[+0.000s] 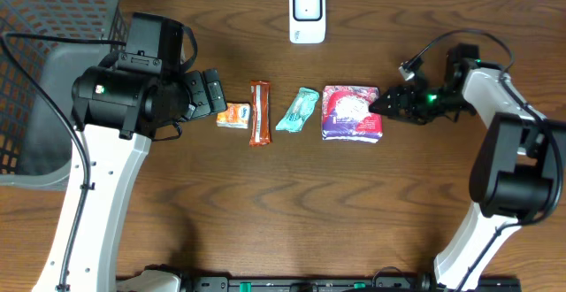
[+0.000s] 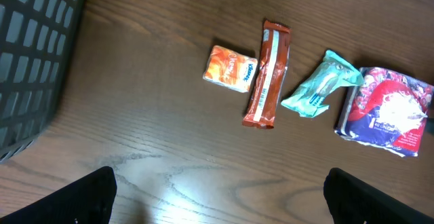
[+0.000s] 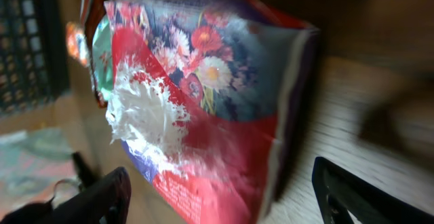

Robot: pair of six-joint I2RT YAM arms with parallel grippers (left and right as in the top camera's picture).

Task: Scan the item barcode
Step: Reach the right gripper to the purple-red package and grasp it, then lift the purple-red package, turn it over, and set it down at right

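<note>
From overhead, the floral tissue pack (image 1: 352, 112) lies flat, printed face up, at the right end of a row with a teal packet (image 1: 297, 110), a brown bar wrapper (image 1: 258, 112) and a small orange packet (image 1: 233, 116). It is nearly square, its slightly longer side running along the row. The right gripper (image 1: 380, 106) is at its right edge; the left gripper (image 1: 212, 93) hangs near the orange packet. The left wrist view shows its fingers (image 2: 81, 197) spread wide and empty. In the right wrist view, the fingers (image 3: 102, 197) stand wide astride the pack's end, not visibly pressing it.
</note>
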